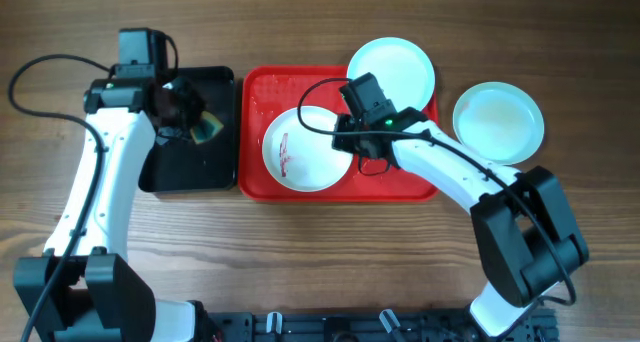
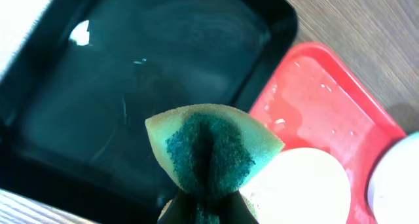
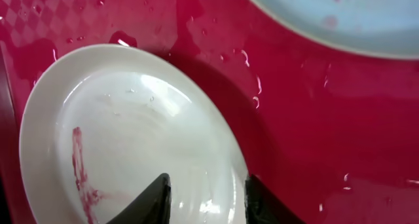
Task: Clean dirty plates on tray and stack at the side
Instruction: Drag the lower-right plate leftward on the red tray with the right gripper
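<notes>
A red tray (image 1: 262, 87); black tray (image 1: 190, 167); white plate (image 1: 312, 147), reddish-brown smear (image 1: 285, 154); plates (image 1: 392, 70) (image 1: 498, 120) seemingly pale aqua; yellow-green sponge (image 2: 209, 152), dark green middle.

The smeared plate (image 1: 300, 152) is lying in the tray (image 1: 400, 187) just under the right gripper (image 1: 352, 142), its rim passing between the fingers (image 3: 154, 198). A second plate (image 1: 392, 70) is overhanging the tray's corner ahead-right of it. A third plate (image 1: 498, 122) is sitting on the table farther right. The smaller tray (image 1: 195, 162) is lying below the left gripper (image 1: 190, 117).
</notes>
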